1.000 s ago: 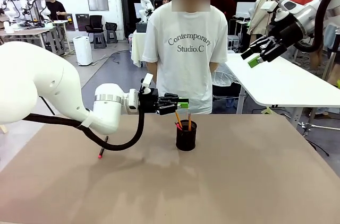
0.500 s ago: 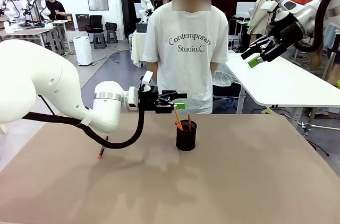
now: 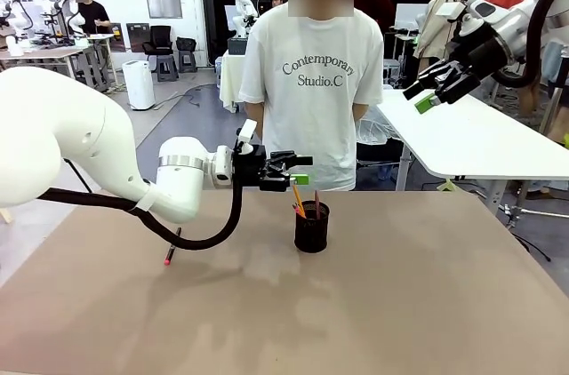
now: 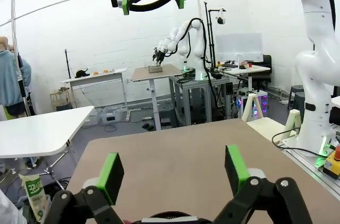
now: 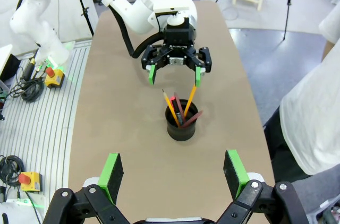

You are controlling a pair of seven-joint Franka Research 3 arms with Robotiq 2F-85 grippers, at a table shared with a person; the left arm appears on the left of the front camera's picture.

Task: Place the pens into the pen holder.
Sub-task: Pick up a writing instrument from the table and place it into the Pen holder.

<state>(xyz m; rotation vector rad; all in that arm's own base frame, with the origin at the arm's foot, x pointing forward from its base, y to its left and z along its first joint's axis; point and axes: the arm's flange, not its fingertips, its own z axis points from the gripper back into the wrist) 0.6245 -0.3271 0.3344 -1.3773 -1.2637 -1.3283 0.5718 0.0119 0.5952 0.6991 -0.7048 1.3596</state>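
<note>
Pens (image 5: 178, 106), yellow-orange and dark reddish, lean inside the small black mesh pen holder (image 3: 311, 233) mid-table. My left gripper (image 3: 302, 171) hovers just above their tops, jaws apart and empty. The right gripper (image 3: 428, 96) hangs high and open, out of the way. A black pen with red-pink end (image 3: 172, 247) lies under the left arm (image 3: 89, 153); I judge it's next.

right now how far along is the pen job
Done: several pens stand in the pen holder, two of them yellow-orange. In hand: nothing. The left gripper hangs open and empty by the pen tops, and the right gripper is open, raised off to the side. Left: one black pen with a red-pink end lies on the table under the left arm.
</note>
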